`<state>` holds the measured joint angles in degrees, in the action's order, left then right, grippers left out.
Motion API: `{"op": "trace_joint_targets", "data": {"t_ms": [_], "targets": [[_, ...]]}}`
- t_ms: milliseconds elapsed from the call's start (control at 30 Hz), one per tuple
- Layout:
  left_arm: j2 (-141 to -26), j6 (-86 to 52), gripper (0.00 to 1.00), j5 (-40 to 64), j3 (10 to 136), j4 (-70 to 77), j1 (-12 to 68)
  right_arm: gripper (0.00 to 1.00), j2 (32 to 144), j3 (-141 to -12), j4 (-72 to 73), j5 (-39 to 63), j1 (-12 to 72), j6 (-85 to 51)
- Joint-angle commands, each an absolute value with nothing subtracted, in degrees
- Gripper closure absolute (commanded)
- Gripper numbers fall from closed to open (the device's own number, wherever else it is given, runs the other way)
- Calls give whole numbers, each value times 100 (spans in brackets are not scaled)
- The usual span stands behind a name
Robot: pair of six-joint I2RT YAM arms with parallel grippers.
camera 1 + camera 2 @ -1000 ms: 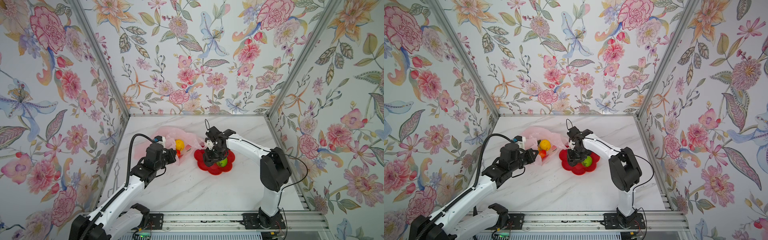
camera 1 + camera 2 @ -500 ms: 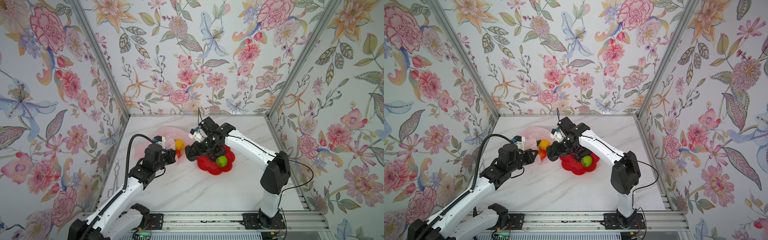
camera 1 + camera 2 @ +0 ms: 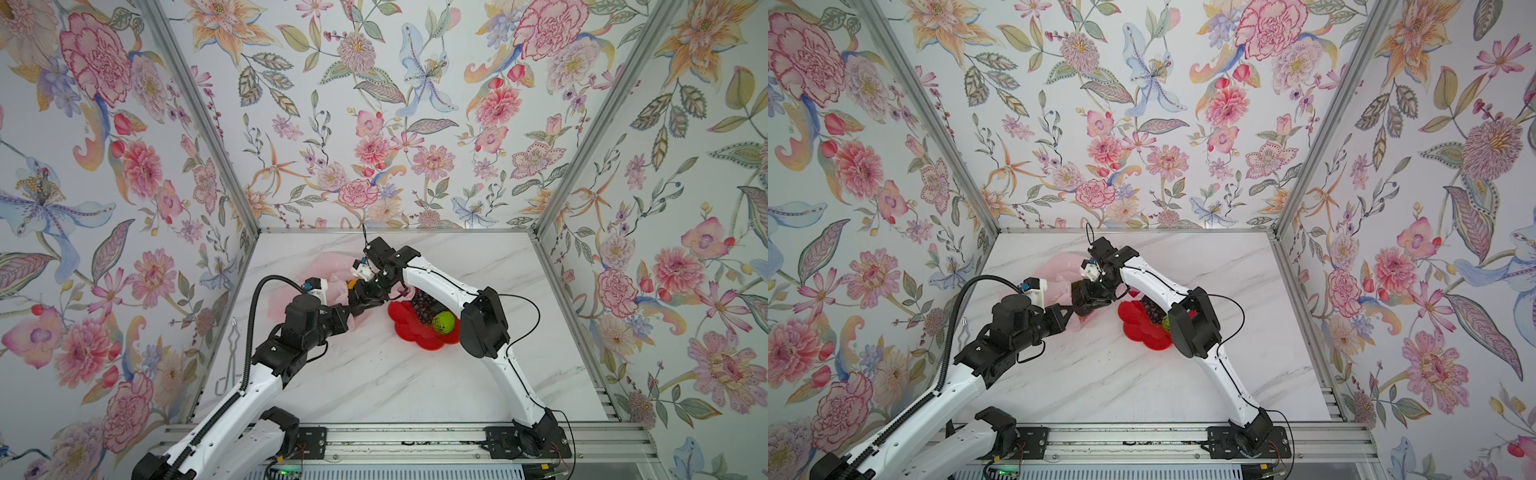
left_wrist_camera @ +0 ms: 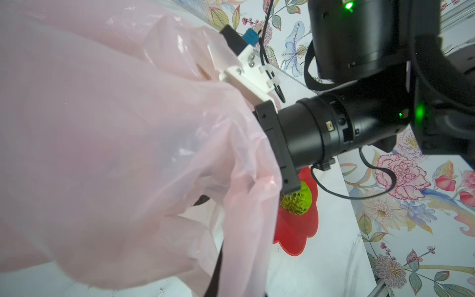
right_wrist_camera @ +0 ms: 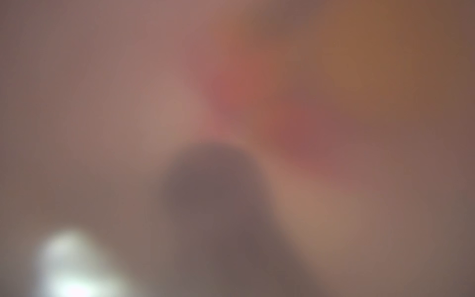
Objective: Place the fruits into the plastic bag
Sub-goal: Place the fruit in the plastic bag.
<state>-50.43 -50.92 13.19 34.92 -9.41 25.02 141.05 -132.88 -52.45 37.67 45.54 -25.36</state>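
Note:
The pink plastic bag (image 3: pixel 328 266) (image 3: pixel 1059 266) lies crumpled at the back left of the table. My left gripper (image 3: pixel 354 310) (image 3: pixel 1069 309) is shut on the bag's edge and holds its mouth up. In the left wrist view the bag's film (image 4: pixel 102 128) drapes over my fingers. My right gripper (image 3: pixel 360 291) (image 3: pixel 1086 297) reaches into the bag's mouth, its jaws hidden by film. An orange fruit (image 3: pixel 352 284) shows beside it. The purple grape bunch (image 3: pixel 422 305) and a green round fruit (image 3: pixel 443 322) (image 4: pixel 298 203) rest on the plate. The right wrist view is a pink blur.
The red flower-shaped plate (image 3: pixel 415 338) (image 3: pixel 1142 332) (image 4: pixel 300 231) lies just right of the bag, under the right forearm. Metal tongs (image 3: pixel 230 357) lie just inside the table's left edge. Flowered walls close in the left, back and right sides.
My right gripper rose from the plate and swung left into the bag's mouth. The left gripper kept its hold on the bag and barely moved.

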Motion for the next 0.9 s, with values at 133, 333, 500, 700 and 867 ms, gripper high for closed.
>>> {"op": "trace_joint_targets", "data": {"t_ms": [133, 333, 500, 700, 867], "targets": [[-4816, -5265, 100, 1318, 3248, -959, 2461, 49, 14628, -14012, -5153, 4471, 4817, -2929], [-4801, -5313, 100, 1277, 3199, -934, 2461, 31, 14610, -14004, -4997, 4752, 4872, -2871], [-4851, -5405, 100, 1257, 3120, -774, 2461, 28, 14379, -13708, -4986, 4731, 4797, -2736], [-4905, -5413, 100, 1174, 3111, -764, 2461, 27, 14030, -13436, -4989, 4575, 4648, -2655], [-4869, -5431, 100, 1059, 3096, -847, 2463, 25, 13646, -13223, -4984, 4427, 4502, -2598]]}}
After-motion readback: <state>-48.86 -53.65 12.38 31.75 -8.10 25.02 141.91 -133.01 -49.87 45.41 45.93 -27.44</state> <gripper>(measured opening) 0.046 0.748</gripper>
